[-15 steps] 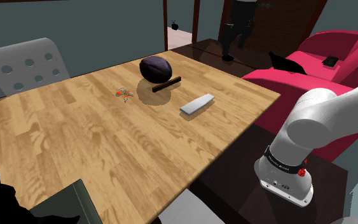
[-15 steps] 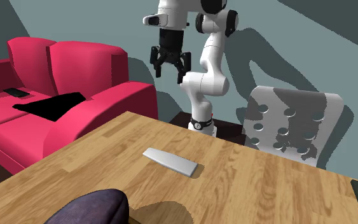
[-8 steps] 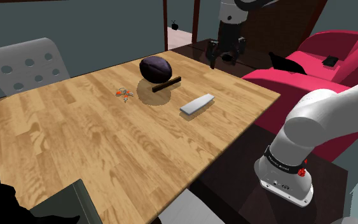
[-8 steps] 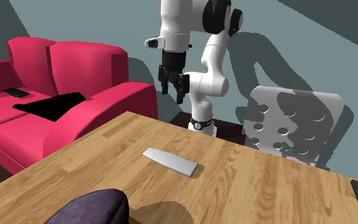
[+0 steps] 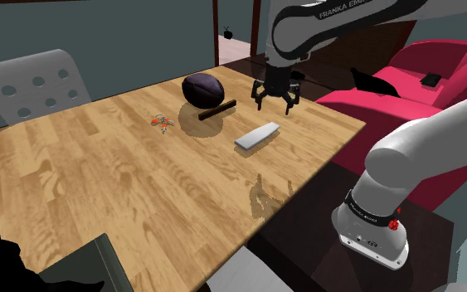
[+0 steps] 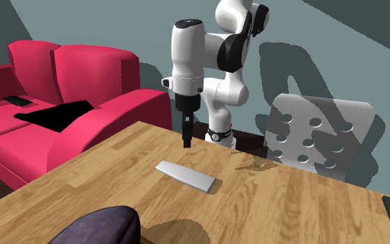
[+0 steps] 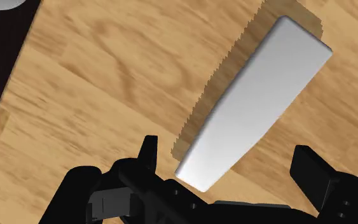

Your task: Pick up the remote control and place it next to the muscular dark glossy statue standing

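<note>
The remote control (image 5: 257, 135) is a flat pale grey slab lying on the wooden table (image 5: 99, 182), near the edge on the shoulder view's right. My black gripper (image 5: 274, 104) hangs open a little above the table, over the remote's far end. In the wrist view one end of the remote (image 7: 254, 102) lies between my spread fingers (image 7: 147, 153), and neither touches it. From the second exterior view the gripper (image 6: 185, 137) points straight down just behind the remote (image 6: 185, 176).
A dark purple rounded object (image 5: 202, 88) with a thin dark brown bar next to it stands beside the remote, with a small colourful trinket (image 5: 163, 124) further in. A grey perforated chair (image 5: 32, 83) is at the far side. A red sofa (image 6: 68, 97) flanks the table.
The arm has swung down from high behind the table edge. The gripper now hangs low over the remote's end, turned edge-on to the second exterior view, and is still open.
</note>
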You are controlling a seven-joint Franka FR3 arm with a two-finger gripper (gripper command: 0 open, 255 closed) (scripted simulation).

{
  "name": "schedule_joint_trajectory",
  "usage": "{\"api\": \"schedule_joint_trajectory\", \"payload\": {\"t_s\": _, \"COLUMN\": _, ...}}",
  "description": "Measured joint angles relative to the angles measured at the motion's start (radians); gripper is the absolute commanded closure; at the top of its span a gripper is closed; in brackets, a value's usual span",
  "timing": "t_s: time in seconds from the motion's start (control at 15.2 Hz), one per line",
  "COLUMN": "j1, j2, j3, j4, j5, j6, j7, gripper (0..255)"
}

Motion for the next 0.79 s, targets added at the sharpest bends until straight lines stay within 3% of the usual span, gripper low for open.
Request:
{"api": "schedule_joint_trajectory", "payload": {"t_s": 0.4, "j1": -0.101, "j2": 0.197, "j3": 0.099, "j4": -0.017, "j5": 0.047, "j6": 0.211, "j7": 0.407, "gripper": 0}}
{"api": "schedule_joint_trajectory", "payload": {"t_s": 0.79, "j1": -0.117, "j2": 0.284, "j3": 0.126, "j4": -0.040, "j5": 0.042, "j6": 0.322, "j7": 0.483, "gripper": 0}}
